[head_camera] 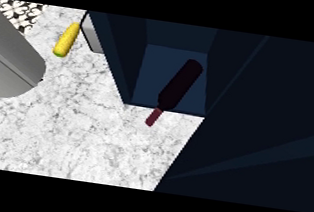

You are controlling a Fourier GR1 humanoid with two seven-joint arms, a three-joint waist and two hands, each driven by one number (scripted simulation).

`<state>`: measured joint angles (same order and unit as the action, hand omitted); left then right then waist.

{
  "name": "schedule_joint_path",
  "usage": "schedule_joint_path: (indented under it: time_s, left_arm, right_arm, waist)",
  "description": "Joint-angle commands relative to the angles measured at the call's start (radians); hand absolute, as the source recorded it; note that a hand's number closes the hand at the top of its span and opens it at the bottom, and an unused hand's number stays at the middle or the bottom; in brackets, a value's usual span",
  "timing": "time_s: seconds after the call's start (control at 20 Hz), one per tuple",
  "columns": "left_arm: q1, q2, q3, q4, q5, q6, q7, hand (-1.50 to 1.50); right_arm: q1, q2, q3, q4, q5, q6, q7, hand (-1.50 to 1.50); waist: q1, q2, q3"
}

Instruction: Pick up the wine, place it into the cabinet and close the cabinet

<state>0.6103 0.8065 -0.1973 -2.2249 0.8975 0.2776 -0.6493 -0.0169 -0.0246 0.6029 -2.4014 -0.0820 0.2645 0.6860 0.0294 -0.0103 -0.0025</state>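
Cabinet (pixel 266 93) fills the right of the view, dark blue, its interior open toward the marble bench (pixel 74 137). A grey forearm (pixel 3 51) crosses the upper left corner; neither hand shows, so I cannot tell how their fingers stand. The wine (pixel 176 88) lies on its side, dark body inside the cabinet, its reddish neck sticking out over the bench. A yellow corn cob (pixel 66 40) lies near the cabinet's left corner.
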Motion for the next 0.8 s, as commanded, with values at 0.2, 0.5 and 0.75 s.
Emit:
schedule_joint_path:
  time_s: [0.2, 0.5, 0.75]
  left_arm:
    - [0.124, 0.034, 0.182, 0.051, 0.066, -0.221, -0.021, -1.50]
    - [0.138, 0.013, 0.259, 0.075, 0.096, -0.295, -0.001, -1.50]
    - [0.214, 0.005, 0.321, 0.010, 0.119, -0.337, 0.052, -1.50]
  right_arm:
    - [-0.337, 0.024, 0.152, 0.148, 0.202, -0.248, 0.039, 1.50]
    - [-0.612, 0.024, 0.139, 0.416, 0.148, -0.485, -0.004, 1.50]
    - [-0.801, 0.024, 0.000, 0.572, 0.086, -0.503, 0.006, 1.50]
  waist:
    - [0.003, 0.004, 0.000]
    - [0.008, 0.009, 0.000]
    - [0.014, 0.008, 0.002]
